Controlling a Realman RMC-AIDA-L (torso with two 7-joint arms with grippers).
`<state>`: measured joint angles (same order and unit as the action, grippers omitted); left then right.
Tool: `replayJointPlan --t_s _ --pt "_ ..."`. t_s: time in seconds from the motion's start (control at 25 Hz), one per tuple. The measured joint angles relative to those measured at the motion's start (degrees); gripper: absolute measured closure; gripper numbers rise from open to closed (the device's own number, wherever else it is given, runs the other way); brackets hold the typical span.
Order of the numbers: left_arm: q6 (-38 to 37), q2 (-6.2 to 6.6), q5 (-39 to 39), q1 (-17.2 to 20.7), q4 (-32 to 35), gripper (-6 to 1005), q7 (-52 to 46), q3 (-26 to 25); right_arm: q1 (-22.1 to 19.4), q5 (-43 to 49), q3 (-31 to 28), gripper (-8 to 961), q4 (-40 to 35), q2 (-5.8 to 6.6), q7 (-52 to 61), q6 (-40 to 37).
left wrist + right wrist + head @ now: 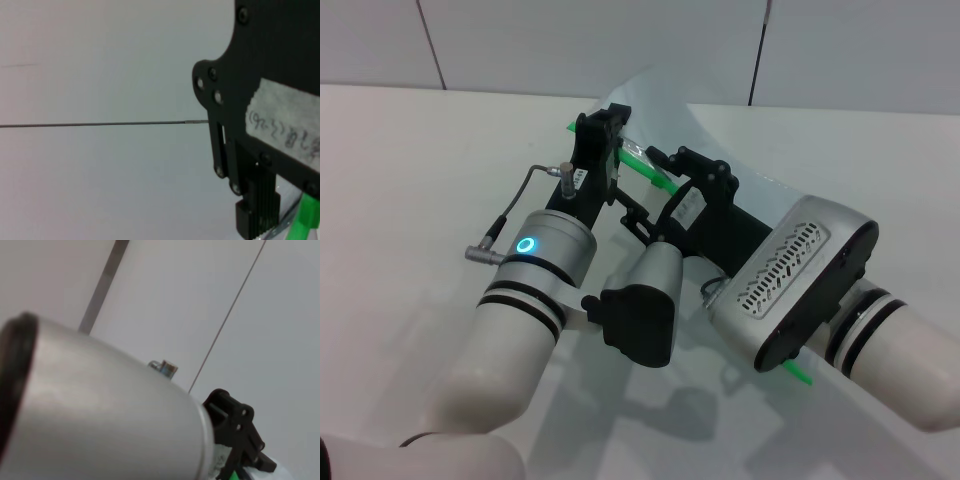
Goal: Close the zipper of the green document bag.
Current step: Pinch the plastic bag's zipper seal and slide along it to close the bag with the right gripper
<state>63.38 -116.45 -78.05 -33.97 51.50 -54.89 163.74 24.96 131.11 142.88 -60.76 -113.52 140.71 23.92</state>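
Observation:
The green document bag (655, 95) is held up above the white table, its translucent far end curled upward. Its zipper (645, 166) runs as a bright green strip from the far corner toward my right forearm, where a short piece shows again. My left gripper (603, 150) sits on that far end with the strip passing through it, shut on the bag's edge. In the left wrist view a ridged finger (257, 217) rests beside the zipper (306, 222). My right gripper (665, 172) is on the strip just to the right of the left one. The slider is hidden.
Both forearms cross over the middle of the white table (410, 180), covering most of the bag. A silver cylinder (100, 410) fills much of the right wrist view, with a black gripper part (235, 425) beyond it. A pale panelled wall (620, 40) stands behind.

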Motion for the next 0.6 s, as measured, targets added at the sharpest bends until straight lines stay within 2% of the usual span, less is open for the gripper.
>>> replayJointPlan --t_s 0.6 --pt "0.3 0.09 0.0 0.1 0.1 944 0.6 0.0 -0.4 0.2 -0.1 488 0.2 -0.03 0.0 0.5"
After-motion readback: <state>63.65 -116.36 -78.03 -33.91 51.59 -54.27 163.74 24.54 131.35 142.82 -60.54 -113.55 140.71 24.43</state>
